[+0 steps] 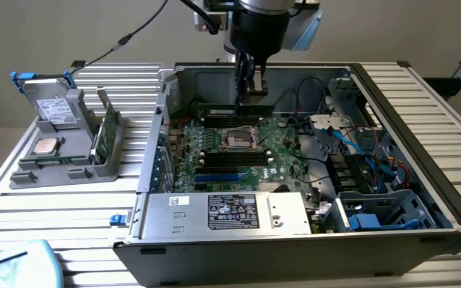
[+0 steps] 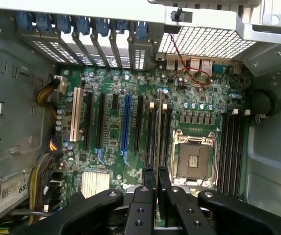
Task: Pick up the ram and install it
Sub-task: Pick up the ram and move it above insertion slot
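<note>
The ram (image 1: 214, 110) is a slim green stick held level inside the open computer case (image 1: 422, 174), with my gripper (image 1: 247, 105) shut on its top edge. It hangs over the black memory slots (image 1: 228, 120) on the near side of the processor socket (image 1: 239, 138). I cannot tell whether it touches a slot. In the wrist view the ram (image 2: 158, 122) shows edge-on as a thin pale line running away from my gripper (image 2: 156, 177), in line with the long slots beside the socket (image 2: 194, 159). The black fingers (image 2: 147, 178) press on both sides of it.
A grey tray (image 1: 34, 174) stands at the exterior view's left of the case, holding a square silver processor chip (image 1: 48, 146) and an upright green card (image 1: 106, 129). The power supply (image 1: 222, 213), the drive cage (image 1: 374, 213) and blue cables (image 1: 350, 144) crowd the case. More memory slots (image 2: 231, 147) lie beyond the socket.
</note>
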`<state>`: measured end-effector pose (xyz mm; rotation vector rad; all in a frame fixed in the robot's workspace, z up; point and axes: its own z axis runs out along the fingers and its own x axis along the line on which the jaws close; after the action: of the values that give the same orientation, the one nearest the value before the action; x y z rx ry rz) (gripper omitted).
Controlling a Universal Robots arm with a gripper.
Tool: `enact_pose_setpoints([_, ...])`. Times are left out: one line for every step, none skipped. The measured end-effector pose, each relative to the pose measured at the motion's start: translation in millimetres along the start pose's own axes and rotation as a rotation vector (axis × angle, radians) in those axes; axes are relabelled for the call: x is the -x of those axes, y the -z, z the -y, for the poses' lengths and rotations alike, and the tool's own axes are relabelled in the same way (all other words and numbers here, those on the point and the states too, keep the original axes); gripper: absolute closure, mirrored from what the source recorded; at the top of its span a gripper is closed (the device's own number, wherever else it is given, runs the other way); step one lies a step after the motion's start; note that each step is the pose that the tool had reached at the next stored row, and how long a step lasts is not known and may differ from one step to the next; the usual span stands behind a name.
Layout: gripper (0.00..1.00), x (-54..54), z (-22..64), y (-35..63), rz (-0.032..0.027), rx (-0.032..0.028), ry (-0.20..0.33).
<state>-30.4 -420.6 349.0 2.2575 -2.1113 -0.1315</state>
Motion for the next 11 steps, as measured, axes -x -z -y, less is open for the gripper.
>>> enact_pose_setpoints([0.86,-0.1,0.7,-1.7,0.0004,-0.0002,-0.003])
enact_pose_setpoints([0.86,-0.2,1.4,-3.4,0.0006,-0.0004,-0.006])
enact_pose_setpoints([0.86,-0.3,2.0,-5.1,0.0009,-0.0006,-0.01])
enact_pose_setpoints([0.86,-0.4,2.7,-6.8,0.0012,-0.0008,-0.013])
enact_pose_setpoints([0.86,-0.4,3.4,-8.6,0.0013,-0.0009,-0.015])
enact_pose_setpoints([0.86,-0.5,4.0,-10.4,0.0016,-0.001,-0.017])
enact_pose_setpoints([0.86,-0.5,4.6,-12.1,0.0017,-0.0011,-0.018])
enact_pose_setpoints([0.86,-0.5,5.3,-13.8,0.0018,-0.0012,-0.019])
enact_pose_setpoints([0.86,-0.5,5.9,-15.3,0.0018,-0.0014,-0.02])
enact_pose_setpoints([0.86,-0.5,6.2,-16.7,0.0019,-0.0019,-0.021])
enact_pose_setpoints([0.86,-0.5,6.5,-18.0,0.002,-0.0026,-0.023])
